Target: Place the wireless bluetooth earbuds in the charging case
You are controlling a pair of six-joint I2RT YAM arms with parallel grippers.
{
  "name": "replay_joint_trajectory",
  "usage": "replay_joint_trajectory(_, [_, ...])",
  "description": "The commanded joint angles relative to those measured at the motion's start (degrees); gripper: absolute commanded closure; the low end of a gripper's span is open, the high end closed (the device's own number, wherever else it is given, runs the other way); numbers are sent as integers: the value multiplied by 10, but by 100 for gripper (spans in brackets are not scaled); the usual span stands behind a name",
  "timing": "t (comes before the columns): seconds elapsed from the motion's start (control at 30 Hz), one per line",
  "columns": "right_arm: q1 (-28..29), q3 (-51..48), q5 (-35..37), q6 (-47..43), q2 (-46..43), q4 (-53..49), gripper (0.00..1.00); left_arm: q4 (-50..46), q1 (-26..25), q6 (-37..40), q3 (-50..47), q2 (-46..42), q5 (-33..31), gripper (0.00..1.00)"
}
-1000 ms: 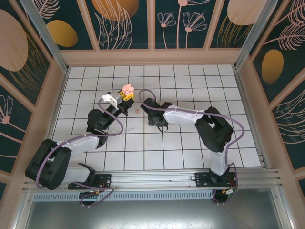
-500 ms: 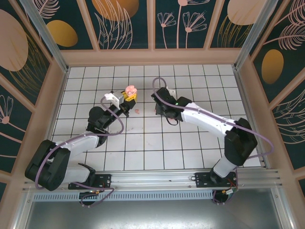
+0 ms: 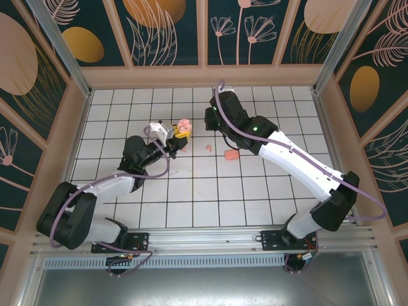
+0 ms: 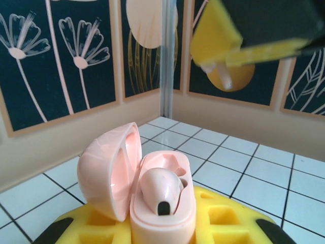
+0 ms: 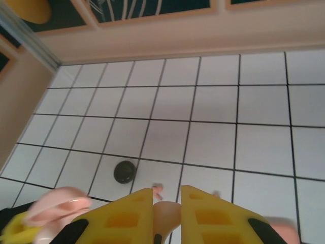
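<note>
A white tiled table top (image 3: 255,197) ruled with dark grid lines sits boxed in by dark teal wall panels (image 3: 248,32) printed with peach flowers, leaves and orange ovals, framed in pale wood (image 3: 204,75). A silver aluminium post (image 4: 167,51) stands at one far corner. A ribbed aluminium rail (image 3: 210,245) lines the near edge under even light.

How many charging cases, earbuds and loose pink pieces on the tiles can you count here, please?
Pink charging case: 1
Earbuds: 2, one seated in the case, one in the right gripper
Loose pink pieces on the tiles: 3
Total: 6
</note>
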Motion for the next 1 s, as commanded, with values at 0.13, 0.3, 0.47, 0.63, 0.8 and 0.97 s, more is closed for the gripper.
replay_joint_trajectory(0.13, [45,-17,-3,-66,-26,77,83,-8,-13,-2,46,27,58,100])
replay_joint_trajectory(0.3, [67,-54,7,-79,-39,121,83,-12,-19,-2,60,31,70,100])
replay_joint_trajectory(0.47, [71,-72,11,-72,-38,134,83,-11,-21,-4,64,28,71,100])
replay_joint_trajectory(0.63, [72,-82,16,-68,-39,140,83,-11,-22,-4,64,23,72,100])
replay_joint_trajectory(0.8, [71,-88,26,-67,-39,142,83,-11,-23,-4,64,18,75,100])
replay_joint_trajectory(0.97, [69,-95,37,-67,-37,147,83,-7,-25,-7,64,14,79,100])
